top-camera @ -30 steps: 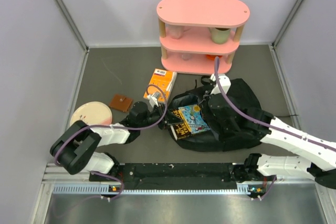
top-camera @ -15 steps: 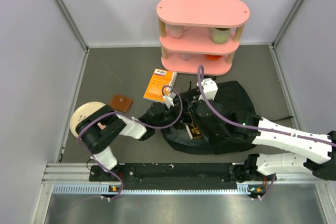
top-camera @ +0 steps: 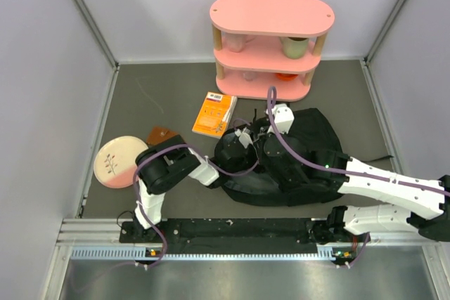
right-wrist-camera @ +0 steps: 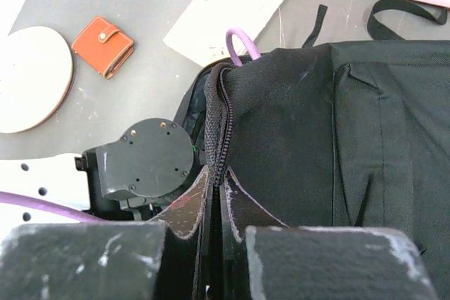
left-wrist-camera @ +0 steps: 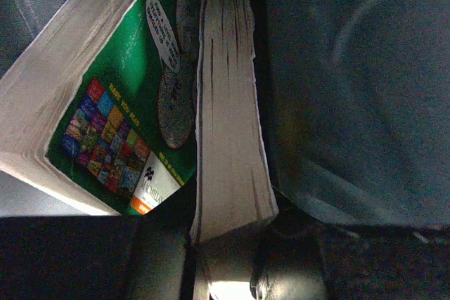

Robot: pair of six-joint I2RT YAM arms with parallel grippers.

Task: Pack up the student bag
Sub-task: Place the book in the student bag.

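At frame centre the left gripper (left-wrist-camera: 225, 247) clamps a book (left-wrist-camera: 228, 117) inside the bag (right-wrist-camera: 295, 124); should the zipper edge (right-wrist-camera: 219, 117) slip from the pinched-shut right gripper (right-wrist-camera: 218, 198), the bag could fall shut.

Bright, even overhead light; dim, soft-focus gloom inside the student bag (left-wrist-camera: 351, 89)

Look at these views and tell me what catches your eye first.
The large soft black fabric backpack lies in the middle, the right gripper pinching its zipper edge and the left gripper holding a thick white-paged paperback book inside it. Behind it, a pink three-tier oval shelf stands at the back.
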